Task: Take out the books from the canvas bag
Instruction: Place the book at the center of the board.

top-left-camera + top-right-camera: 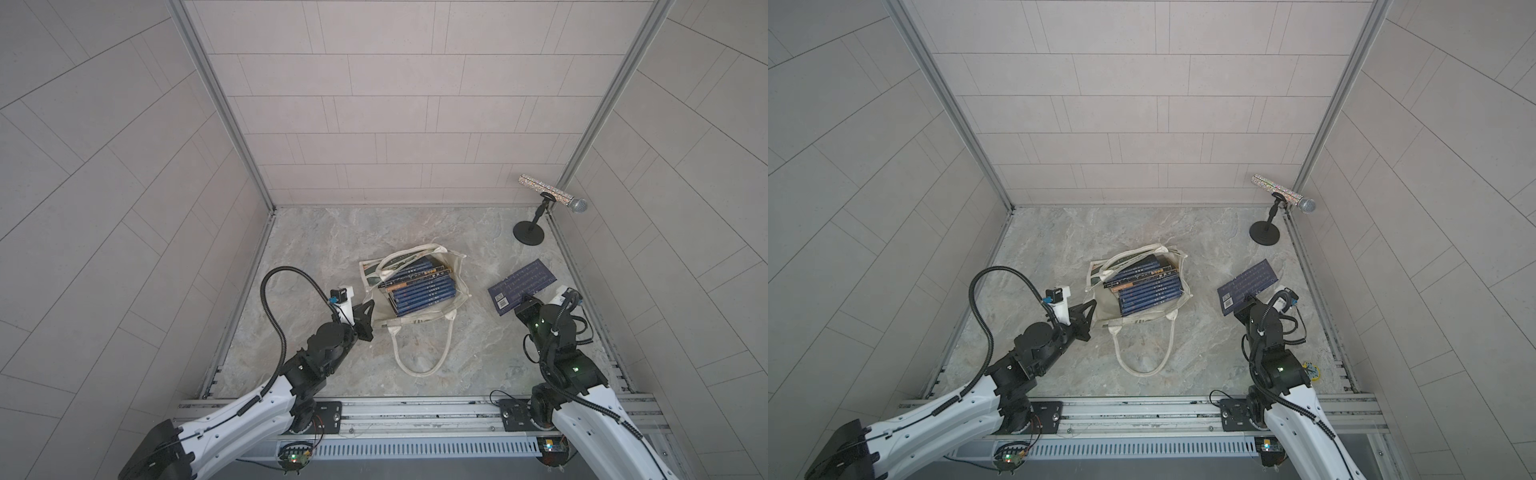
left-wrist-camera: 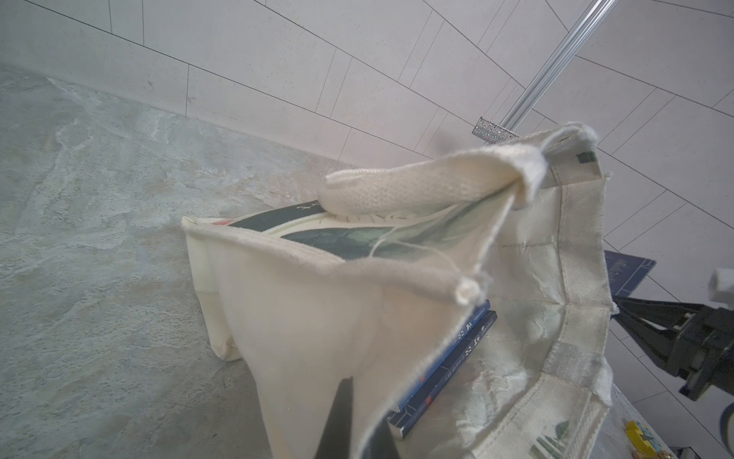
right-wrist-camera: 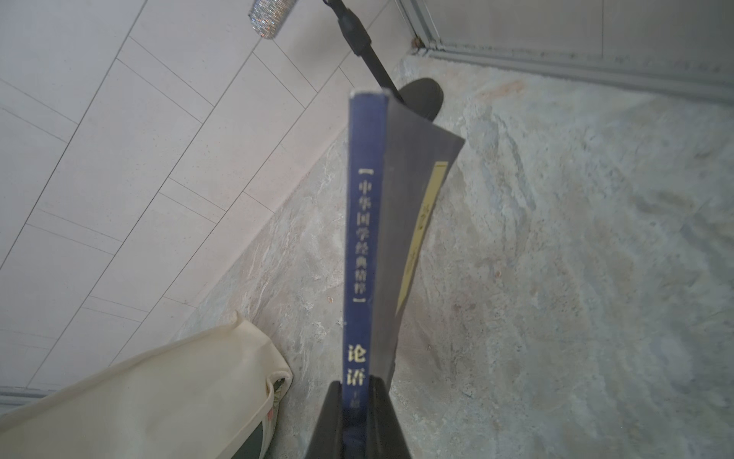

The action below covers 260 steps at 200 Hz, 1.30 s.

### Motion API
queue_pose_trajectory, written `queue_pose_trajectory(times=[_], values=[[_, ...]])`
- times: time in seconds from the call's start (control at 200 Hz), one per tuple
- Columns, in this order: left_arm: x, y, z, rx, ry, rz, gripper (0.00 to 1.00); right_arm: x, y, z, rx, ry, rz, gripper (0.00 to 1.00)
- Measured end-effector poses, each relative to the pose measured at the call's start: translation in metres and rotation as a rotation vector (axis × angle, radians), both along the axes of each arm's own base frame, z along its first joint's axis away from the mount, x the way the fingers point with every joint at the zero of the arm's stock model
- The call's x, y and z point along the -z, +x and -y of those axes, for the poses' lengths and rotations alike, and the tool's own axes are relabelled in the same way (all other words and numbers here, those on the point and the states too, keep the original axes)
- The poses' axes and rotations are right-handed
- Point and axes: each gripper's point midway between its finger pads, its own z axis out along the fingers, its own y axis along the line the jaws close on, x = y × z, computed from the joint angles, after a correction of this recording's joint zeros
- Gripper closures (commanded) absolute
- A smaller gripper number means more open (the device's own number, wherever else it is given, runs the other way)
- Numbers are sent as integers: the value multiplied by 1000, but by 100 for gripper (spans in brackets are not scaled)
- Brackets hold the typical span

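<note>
1. Rope handle (image 1: 417,374) of the canvas bag (image 1: 419,321) is the closest thing to the robot's base, lying in a flat loop on the marble-look surface (image 1: 332,249).
2. Left pincer (image 1: 368,309) is clamped shut on the bag's near-left rim. In the left wrist view its fingers (image 2: 341,401) pinch the cream fabric and the mouth is pulled open.
3. Right pincer (image 1: 525,301) sits off to the right, well apart from the bag, closed on one navy book (image 1: 521,286). The right wrist view shows the grip (image 3: 357,387) at the end of the spine, so the book (image 3: 365,238) sticks out away from the arm, spine toward the camera. It looks to be up off the surface, with the lower cover sagging a bit.
4. Mid-surface, the bag sits upright with the rest of the books (image 1: 422,289) stacked inside, spines showing in both top views. Most are navy, and one darker book (image 1: 415,280) sits near the top of the pile. The second handle drapes over the far end of the stack.
5. Far right corner has a sparkly microphone (image 1: 552,193) clipped on a little black stand (image 1: 528,232).
</note>
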Motion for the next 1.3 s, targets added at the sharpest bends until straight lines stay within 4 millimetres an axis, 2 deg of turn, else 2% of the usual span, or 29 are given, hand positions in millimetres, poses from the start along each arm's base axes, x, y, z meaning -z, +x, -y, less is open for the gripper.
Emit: queue_pose_trajectory(times=[0.155, 0.28, 0.445, 0.545, 0.69, 0.736, 0.821, 0.931, 1.016, 1.146, 1.301], values=[[3, 1, 3, 9, 4, -7, 100, 40, 2, 3, 57, 147, 0, 100], [2, 0, 5, 18, 0, -6, 100, 76, -4, 4, 104, 217, -51, 100], [3, 0, 7, 28, -2, -7, 100, 93, -4, 8, 161, 254, -118, 100], [4, 0, 8, 34, -1, -9, 100, 95, 6, 8, 193, 277, -135, 100], [4, 0, 10, 43, -1, -11, 100, 111, 22, 5, 227, 328, -182, 99], [4, -1, 11, 46, -2, -11, 100, 111, 32, 2, 228, 352, -173, 96], [4, -1, 11, 50, -2, -12, 100, 111, 52, -5, 213, 399, -134, 82], [4, -1, 11, 51, -3, -11, 100, 117, 63, -11, 194, 445, -111, 74], [4, -1, 11, 51, -3, -11, 100, 112, 70, -15, 173, 458, -90, 71], [4, -1, 11, 51, -3, -11, 100, 93, 76, -15, 147, 414, -59, 60], [4, -1, 12, 54, -4, -11, 100, 51, 80, -8, 151, 352, 4, 43]])
